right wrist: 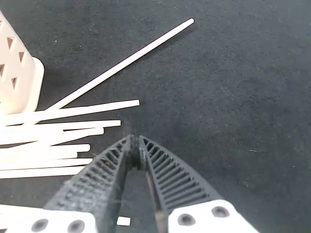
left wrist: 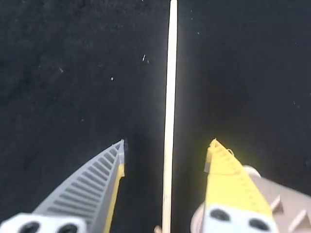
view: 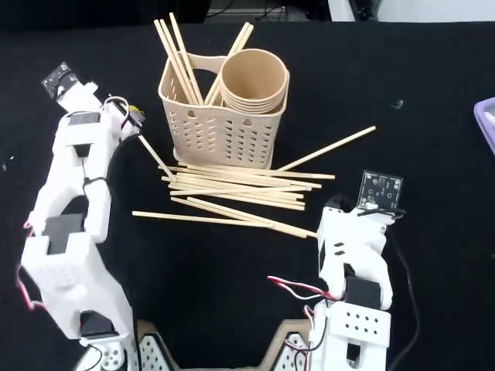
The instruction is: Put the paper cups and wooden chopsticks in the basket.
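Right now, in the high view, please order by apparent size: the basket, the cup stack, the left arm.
Left arm, largest, though likely nearer the camera.
Basket.
Cup stack, partly hidden inside the basket.

The right gripper [right wrist: 135,147] has its jaws together beside loose wooden chopsticks [right wrist: 82,111] near the basket [right wrist: 17,80].

The surface [view: 433,255] is black and matt, cloth-like, flecked with pale lint. The basket [view: 224,135] is beige plastic with a dull, smooth finish. The cups [view: 267,97] are brown paper, matt. The chopsticks [view: 232,189] are pale bare wood, smooth and without gloss. The left arm [view: 73,185] and right arm [view: 352,247] are white plastic with a flat finish. The left gripper [left wrist: 165,145] has ribbed plastic jaws, one grey and one yellow. The right gripper [right wrist: 135,143] has ribbed black ones.
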Robot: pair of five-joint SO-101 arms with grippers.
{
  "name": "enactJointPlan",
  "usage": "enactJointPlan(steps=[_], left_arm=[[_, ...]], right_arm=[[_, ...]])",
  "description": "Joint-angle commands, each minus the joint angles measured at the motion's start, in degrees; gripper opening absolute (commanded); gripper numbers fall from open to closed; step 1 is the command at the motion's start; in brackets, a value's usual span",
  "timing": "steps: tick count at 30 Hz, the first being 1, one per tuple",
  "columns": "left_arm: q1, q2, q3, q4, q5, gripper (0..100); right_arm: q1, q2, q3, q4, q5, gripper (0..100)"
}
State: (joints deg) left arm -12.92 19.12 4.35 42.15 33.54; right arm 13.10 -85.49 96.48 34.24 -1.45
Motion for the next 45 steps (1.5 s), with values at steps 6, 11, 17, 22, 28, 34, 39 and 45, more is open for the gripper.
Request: enactJointPlan(steps=[6, 11, 17, 22, 28, 34, 39, 45], left_arm=[[0.2, 10.5, -13.3, 0.0, 1.0, 27], [0.1, 16.8, -17.5, 0.5, 0.7, 27], [0.1, 22.7, -27.1, 12.0, 0.6, 23], [0.0, 27.8, -38.3, 24.4, 0.6, 5], [0.0, 33.1, -51.3, 37.1, 0.6, 3], [-0.5, 33.9, -64.6, 51.5, 0.4, 3], [-0.8, 33.8, -72.7, 58.8, -4.4, 3], [-3.9, 31.7, -72.7, 58.8, -4.8, 3]], right_arm=[[-0.5, -0.8, -0.1, -1.2, 0.2, 1.8], [-0.5, -0.8, -0.1, -1.2, 0.2, 1.8], [-0.5, -0.8, -0.1, -1.2, 0.2, 1.8], [-0.5, -0.8, -0.1, -1.2, 0.2, 1.8], [-0.5, -0.8, -0.1, -1.1, 0.2, 1.8], [-0.5, -0.8, -0.1, -1.1, 0.2, 1.8], [-0.5, -0.8, -1.3, 2.1, 2.2, 1.8], [-13.9, -0.7, -11.6, 18.5, 21.8, 4.3]])
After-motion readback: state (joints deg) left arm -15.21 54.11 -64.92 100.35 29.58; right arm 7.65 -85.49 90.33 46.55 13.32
